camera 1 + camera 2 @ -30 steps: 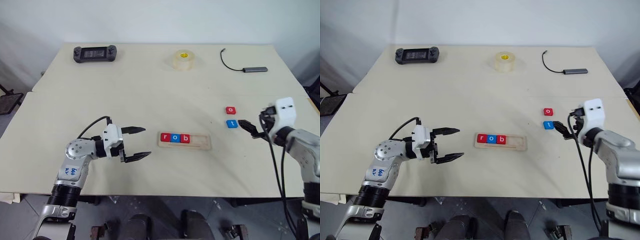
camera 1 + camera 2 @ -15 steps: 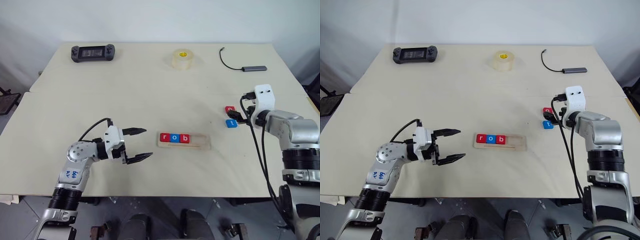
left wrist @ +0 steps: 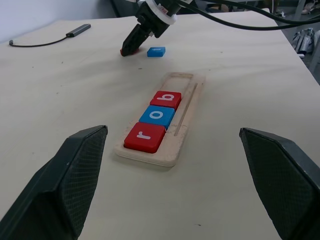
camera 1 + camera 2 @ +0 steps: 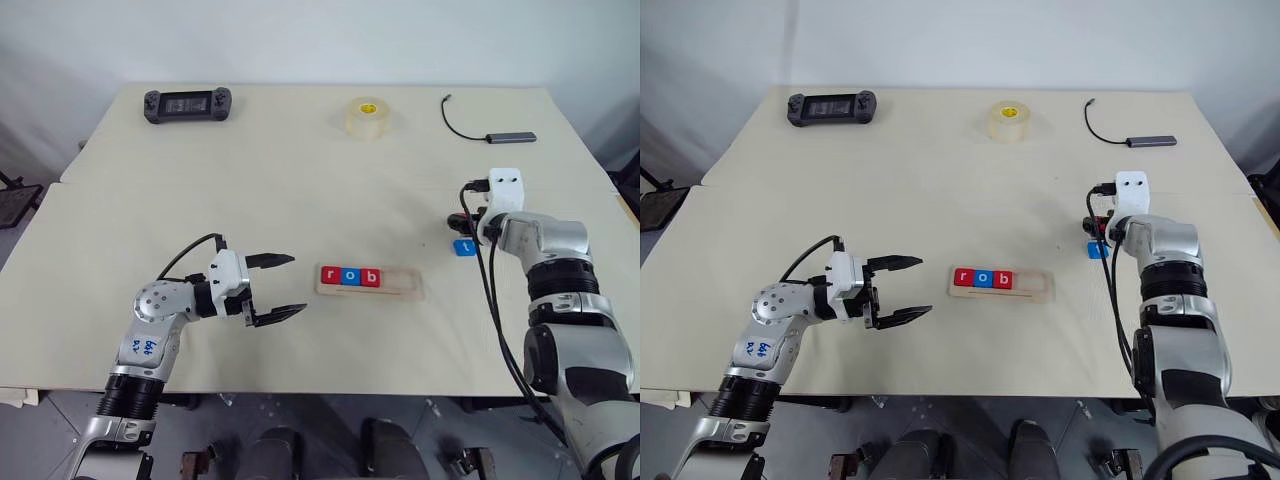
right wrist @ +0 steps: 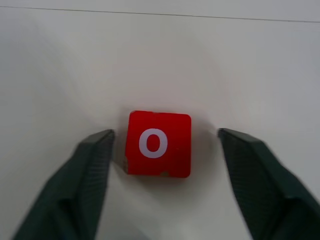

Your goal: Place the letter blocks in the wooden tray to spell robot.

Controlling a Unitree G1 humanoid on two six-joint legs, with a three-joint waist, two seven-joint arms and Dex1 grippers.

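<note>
Right gripper (image 5: 160, 150) sits low over the pale table (image 4: 300, 170) at the right side, its two black fingers (image 5: 90, 170) straddling a small red square letter block marked "o" (image 5: 159, 144). Fingers are part open, one on each side of the block, with a sliver of table showing between each fingertip and the block's edge (no contact that I can see, nothing lifted). The block lies flat on the table.

Just near of it lies a small blue square letter block (image 4: 464, 247), flat, apart from the gripper; its letter is "t".

Long narrow pale wooden tray (image 3: 186, 107) lies mid-table, nearer than both loose blocks and to their left. Its left three places are filled: a red block "r" (image 3: 145, 137), a blue block "o" (image 3: 157, 115), a red block "b" (image 3: 166, 99), touching in a row. The right end of the slot is bare wood.

Left gripper (image 4: 275, 288) hovers above the table to the left of the tray, pointing toward it, fingers spread wide, holding nothing.

Along the far edge: a dark handheld game controller (image 4: 189, 104) at left, a roll of clear tape (image 4: 366, 118) in the middle, and a grey adapter with a black cable (image 4: 511, 137) at right.
</note>
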